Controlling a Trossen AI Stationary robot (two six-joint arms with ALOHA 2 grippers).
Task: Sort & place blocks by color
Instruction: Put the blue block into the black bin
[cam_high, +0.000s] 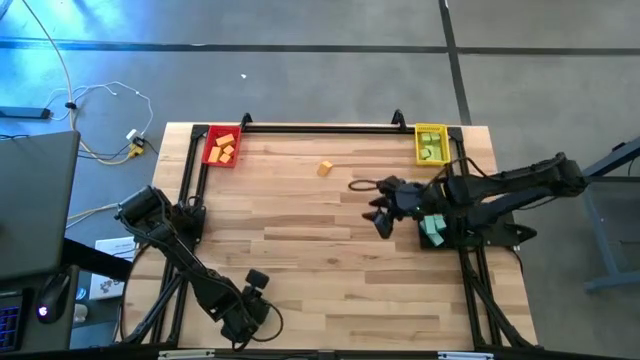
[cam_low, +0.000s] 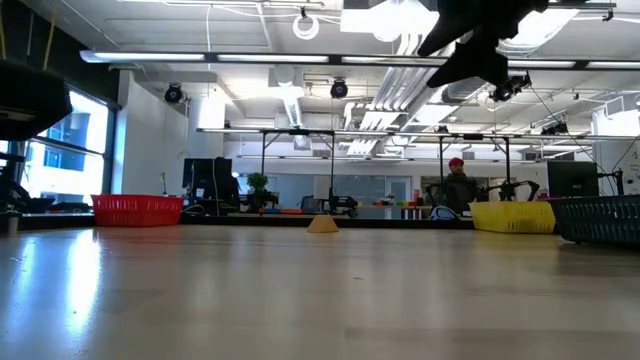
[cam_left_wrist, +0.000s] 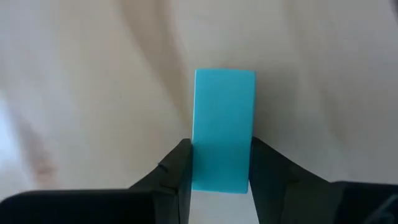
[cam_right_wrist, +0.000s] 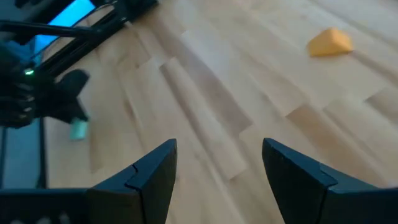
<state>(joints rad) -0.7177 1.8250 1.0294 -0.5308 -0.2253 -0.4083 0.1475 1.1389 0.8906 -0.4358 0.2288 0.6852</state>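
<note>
A teal bar (cam_left_wrist: 222, 118) sits between the fingers of my left gripper (cam_left_wrist: 221, 171), which is near the table's near edge (cam_high: 257, 284). From the right wrist view the same bar (cam_right_wrist: 78, 129) shows below that gripper. My right gripper (cam_right_wrist: 217, 168) is open and hangs in the air over the right half of the table (cam_high: 383, 218). One orange block (cam_high: 325, 168) rests on the wood toward the far edge and is also in the right wrist view (cam_right_wrist: 329, 42). More orange blocks lie in the red tray (cam_high: 222, 147), green ones in the yellow tray (cam_high: 431, 143), teal ones in a dark tray (cam_high: 433, 230). My left gripper pinches the teal bar between its two fingers (cam_left_wrist: 179, 168) at the bar's near end (cam_left_wrist: 221, 177), on its two long sides. The fingers lie along the bar, whose other end sticks out past the fingertips. Whether that end touches the table, I cannot tell.
Black frame rails run along the left, far and right table edges (cam_high: 320, 127). The red tray (cam_low: 137, 208), yellow tray (cam_low: 513, 216) and dark basket (cam_low: 600, 218) stand along the far and right side. Bare wood lies between the two arms. A person stands in the room behind (cam_low: 458, 185).
</note>
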